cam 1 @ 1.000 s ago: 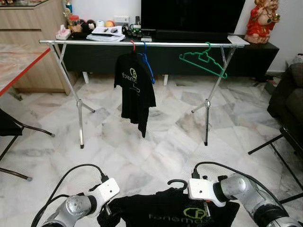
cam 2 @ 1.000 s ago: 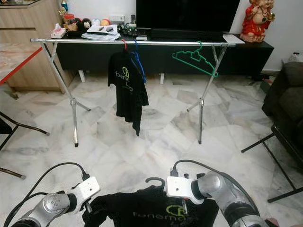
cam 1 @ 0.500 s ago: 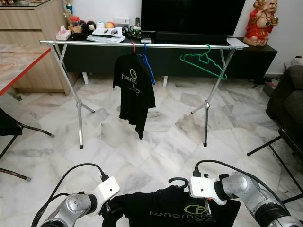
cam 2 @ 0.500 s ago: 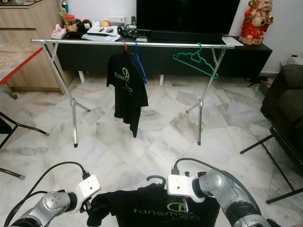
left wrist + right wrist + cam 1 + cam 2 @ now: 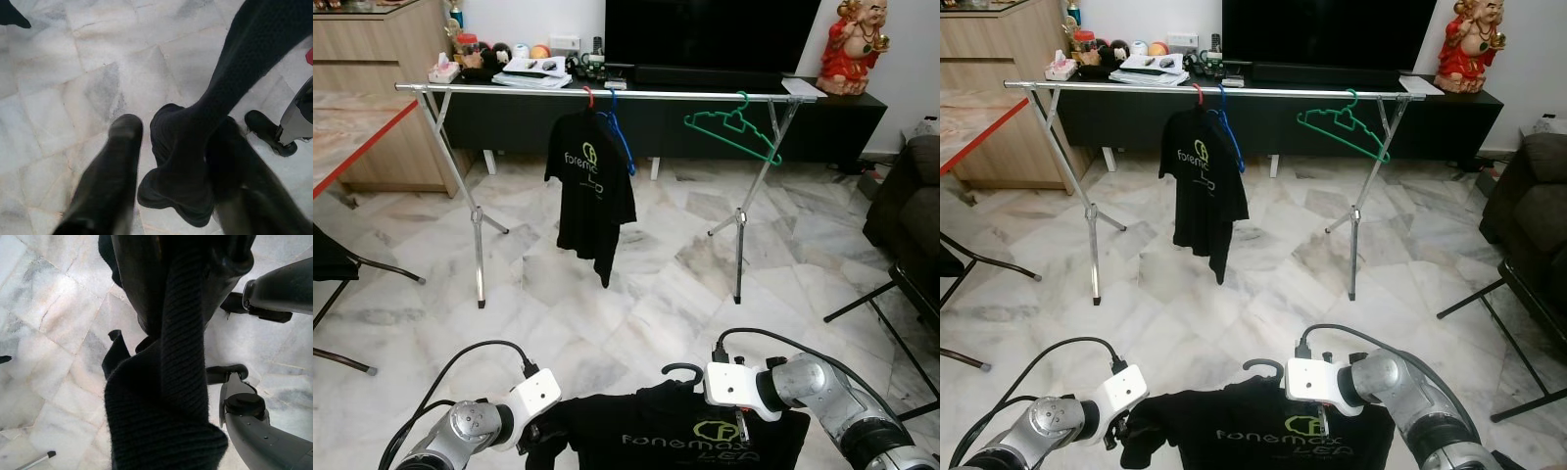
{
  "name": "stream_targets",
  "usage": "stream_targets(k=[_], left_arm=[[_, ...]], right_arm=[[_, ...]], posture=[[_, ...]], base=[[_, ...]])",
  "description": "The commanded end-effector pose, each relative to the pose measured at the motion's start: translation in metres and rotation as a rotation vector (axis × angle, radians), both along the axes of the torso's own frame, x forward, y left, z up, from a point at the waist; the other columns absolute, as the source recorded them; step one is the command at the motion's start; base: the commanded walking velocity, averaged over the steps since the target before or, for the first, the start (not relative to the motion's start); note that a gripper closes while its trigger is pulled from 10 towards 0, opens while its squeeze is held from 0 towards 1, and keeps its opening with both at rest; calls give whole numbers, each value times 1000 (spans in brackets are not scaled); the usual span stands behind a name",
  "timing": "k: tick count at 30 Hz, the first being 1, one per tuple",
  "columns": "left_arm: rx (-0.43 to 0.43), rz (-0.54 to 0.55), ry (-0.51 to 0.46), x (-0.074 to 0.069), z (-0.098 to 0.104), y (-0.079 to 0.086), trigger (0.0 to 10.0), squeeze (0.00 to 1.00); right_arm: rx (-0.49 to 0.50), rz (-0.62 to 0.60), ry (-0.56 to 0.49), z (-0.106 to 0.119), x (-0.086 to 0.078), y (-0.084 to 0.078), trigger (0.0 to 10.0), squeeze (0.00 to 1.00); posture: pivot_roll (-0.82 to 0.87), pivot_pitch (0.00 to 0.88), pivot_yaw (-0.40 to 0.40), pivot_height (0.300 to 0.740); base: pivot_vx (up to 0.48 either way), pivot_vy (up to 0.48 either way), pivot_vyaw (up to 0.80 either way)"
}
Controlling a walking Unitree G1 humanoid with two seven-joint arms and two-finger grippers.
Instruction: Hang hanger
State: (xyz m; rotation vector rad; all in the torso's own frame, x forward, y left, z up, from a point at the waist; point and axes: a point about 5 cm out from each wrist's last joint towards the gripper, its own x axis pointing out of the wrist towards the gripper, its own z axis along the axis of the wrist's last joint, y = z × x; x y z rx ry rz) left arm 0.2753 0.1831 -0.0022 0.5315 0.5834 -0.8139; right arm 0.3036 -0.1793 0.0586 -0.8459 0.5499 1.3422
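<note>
A black T-shirt (image 5: 675, 436) with a green logo, on a black hanger whose hook (image 5: 683, 372) sticks up, is held low in front of me. My left gripper (image 5: 533, 431) is open around its sleeve; in the left wrist view the cloth (image 5: 195, 147) bunches between the fingers (image 5: 115, 166). My right gripper (image 5: 741, 426) is shut on the shirt's other shoulder (image 5: 166, 396). Ahead stands a silver clothes rack (image 5: 509, 89). On it hang another black T-shirt (image 5: 592, 181) on a red hanger, a bare blue hanger (image 5: 622, 137) and a tilted green hanger (image 5: 734, 127).
Marble floor lies between me and the rack. A black TV console (image 5: 842, 117) with a red statue (image 5: 857, 44) stands behind it. A red-edged table (image 5: 352, 127) and chair legs (image 5: 362, 274) are at the left. A dark sofa (image 5: 911, 206) and stand legs (image 5: 881, 294) are at the right.
The held shirt has spread a little wider and flatter between my grippers. The view has shifted slightly, and the hung shirt on the rack sways a little.
</note>
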Motion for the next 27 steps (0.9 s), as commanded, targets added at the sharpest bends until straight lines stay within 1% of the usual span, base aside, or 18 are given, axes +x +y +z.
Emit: stream_targets(k=[1, 27], left_arm=[[-2, 14, 9, 1, 1, 3, 0, 0], [-30, 37, 0, 5, 4, 2, 0, 0]], right_arm=[[27, -14, -39, 9, 5, 0, 10000, 0], [42, -48, -44, 7, 5, -1, 10000, 0]], posture=[[-59, 25, -38, 740], [-60, 44, -30, 740]], base=[[0, 0, 0], [0, 0, 0]])
